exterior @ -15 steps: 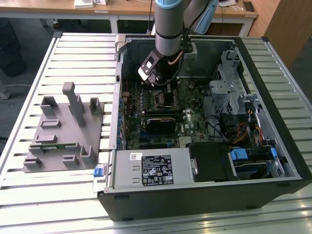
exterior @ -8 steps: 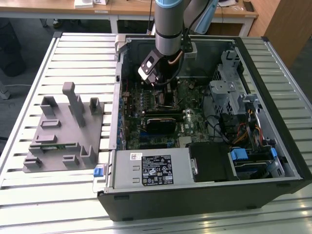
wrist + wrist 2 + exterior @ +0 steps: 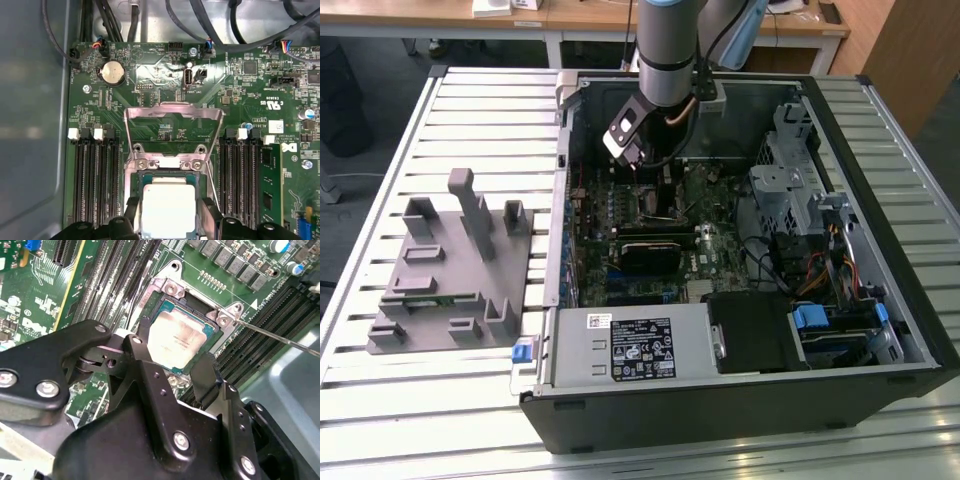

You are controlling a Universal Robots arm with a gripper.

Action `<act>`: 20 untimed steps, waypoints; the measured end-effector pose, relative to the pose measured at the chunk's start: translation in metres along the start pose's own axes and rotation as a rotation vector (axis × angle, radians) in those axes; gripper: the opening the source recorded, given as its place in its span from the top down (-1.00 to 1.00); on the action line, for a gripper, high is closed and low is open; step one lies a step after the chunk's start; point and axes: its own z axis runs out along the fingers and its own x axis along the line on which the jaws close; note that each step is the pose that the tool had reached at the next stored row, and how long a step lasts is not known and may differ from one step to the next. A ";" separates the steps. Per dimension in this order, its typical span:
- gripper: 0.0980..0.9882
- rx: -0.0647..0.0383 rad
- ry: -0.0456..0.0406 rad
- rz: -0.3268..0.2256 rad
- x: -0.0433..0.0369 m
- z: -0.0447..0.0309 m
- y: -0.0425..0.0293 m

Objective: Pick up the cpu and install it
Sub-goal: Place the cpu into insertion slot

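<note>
Fingers (image 3: 145, 370): two black fingers, parted around the cpu (image 3: 175, 337); in the first wrist view one finger (image 3: 132, 216) stands at each flank of it.
Gripper (image 3: 170, 355): hangs straight over the socket (image 3: 170, 176); in the exterior view it (image 3: 638, 165) sits low inside the computer case (image 3: 885, 180) on the arm (image 3: 668, 50).
Cpu: pale silver lid up, lying square within the socket's outline on the motherboard (image 3: 715, 245). Whether it is fully seated cannot be told.
Hidden or cut off: the picture's edge crops one side of the cpu (image 3: 168, 210) in the first wrist view. The finger links cover one side of it in the second wrist view, so the pad contact itself is hard to make out.
First wrist view adds: the load plate (image 3: 172, 111) standing raised beyond the socket, memory slots (image 3: 95, 185) on either side, and a coin cell (image 3: 112, 73) farther off.
Second wrist view adds: the thin lever (image 3: 280, 338) slanting away from the socket's corner.
Exterior view adds: a grey fixture (image 3: 440, 280) on the slatted table (image 3: 490, 110), at the exterior view's left, well apart from the case.
</note>
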 end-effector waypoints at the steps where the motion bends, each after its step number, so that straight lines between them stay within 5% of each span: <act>1: -0.14 0.000 0.0000 0.000 0.0000 -0.0010 0.0001; 3: -0.10 0.000 0.0000 0.000 0.0000 -0.0028 0.0002; 6: 0.30 0.001 0.0001 0.000 0.0001 -0.0060 0.0004; 14: 0.96 0.003 0.0000 0.000 0.0002 -0.0144 0.0011; 20: 0.98 0.004 0.0000 0.000 0.0002 -0.0179 0.0014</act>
